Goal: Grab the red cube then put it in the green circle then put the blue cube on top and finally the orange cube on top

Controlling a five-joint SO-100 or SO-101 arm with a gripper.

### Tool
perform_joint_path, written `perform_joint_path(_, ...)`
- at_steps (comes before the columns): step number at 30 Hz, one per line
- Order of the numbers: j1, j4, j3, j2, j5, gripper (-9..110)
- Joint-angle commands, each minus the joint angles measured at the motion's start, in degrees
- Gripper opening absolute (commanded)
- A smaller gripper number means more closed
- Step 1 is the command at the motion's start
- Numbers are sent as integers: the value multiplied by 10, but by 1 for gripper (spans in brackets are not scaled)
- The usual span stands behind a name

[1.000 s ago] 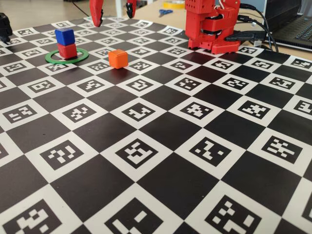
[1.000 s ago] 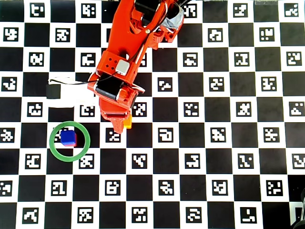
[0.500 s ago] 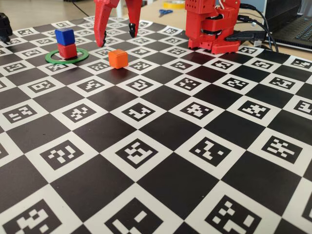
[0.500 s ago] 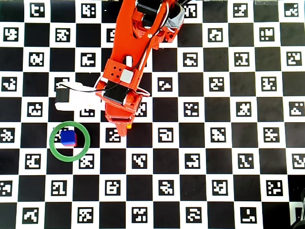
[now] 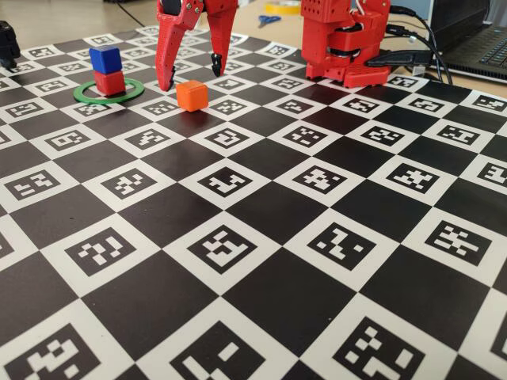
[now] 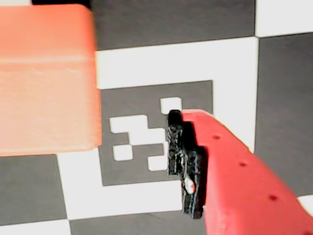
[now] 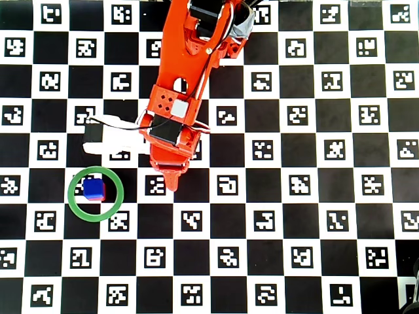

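Observation:
The blue cube (image 5: 104, 58) sits on the red cube (image 5: 109, 81) inside the green circle (image 5: 85, 96) at the far left of the fixed view. To their right the orange cube (image 5: 192, 95) rests alone on the board. My gripper (image 5: 191, 77) hangs open just above and behind it, one fingertip on each side, touching nothing. In the wrist view the orange cube (image 6: 46, 78) fills the upper left, and one black-padded fingertip (image 6: 183, 161) stands clear to its right. From overhead the arm (image 7: 173, 124) hides the orange cube; the blue cube (image 7: 93, 189) shows inside the green circle (image 7: 72, 196).
The red arm base (image 5: 344, 39) stands at the back, with a laptop (image 5: 475, 39) and cables to its right. Scissors (image 5: 268, 19) lie beyond the checkered marker board (image 5: 261, 237). A black object (image 5: 8, 43) sits at the far left edge.
The open gripper has come down and forward from high above the board. Its fingertips now flank the orange cube. The stacked blue and red cubes have not moved.

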Motion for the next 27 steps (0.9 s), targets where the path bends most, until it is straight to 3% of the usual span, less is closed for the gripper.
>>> perform_joint_path(1, -5, -17, -1, 26, 4, 46)
perform_joint_path(21, -14, -83, 18, -28, 5, 44)
perform_joint_path(27, -14, -86, 18, -32, 0, 39)
